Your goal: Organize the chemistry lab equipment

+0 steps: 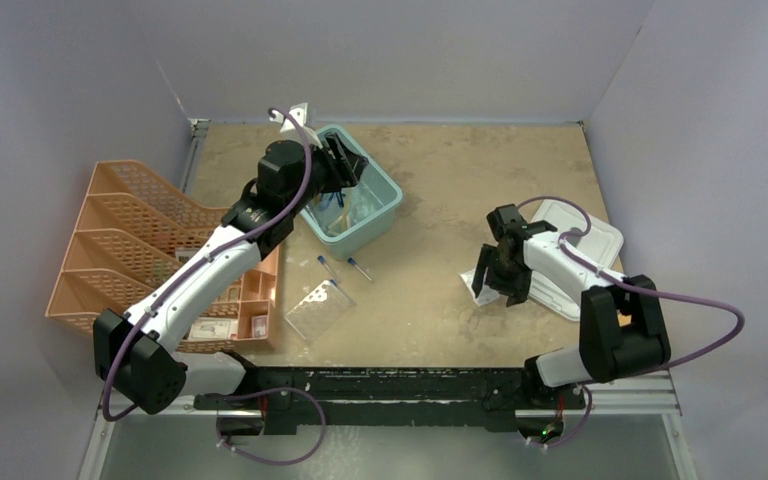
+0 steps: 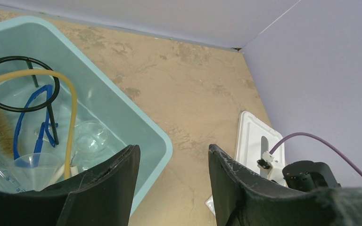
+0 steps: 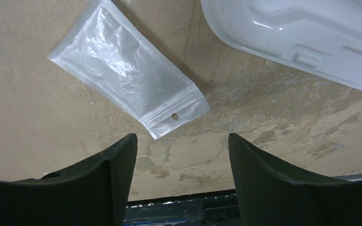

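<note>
My left gripper (image 1: 348, 165) is open and empty above the teal bin's (image 1: 385, 205) far right rim. In the left wrist view (image 2: 174, 155) the bin (image 2: 162, 141) holds the black wire ring stand (image 2: 14, 84), amber tubing (image 2: 70, 108), blue-framed safety glasses (image 2: 33, 117), bristle brush (image 2: 0, 132), a clear funnel (image 2: 37, 162) and a glass dish (image 2: 92, 136). Two blue-capped tubes (image 1: 327, 266) (image 1: 360, 268) and the clear rack (image 1: 318, 310) lie on the table. My right gripper (image 1: 505, 293) is open and empty, just short of a clear plastic bag (image 3: 127, 80).
The orange mesh organizer (image 1: 140, 240) stands at the left with a small compartment tray (image 1: 245, 310) beside it. The pale lid (image 1: 575, 250) lies at the right, next to my right arm; it also shows in the right wrist view (image 3: 301, 33). Walls close in the table on three sides.
</note>
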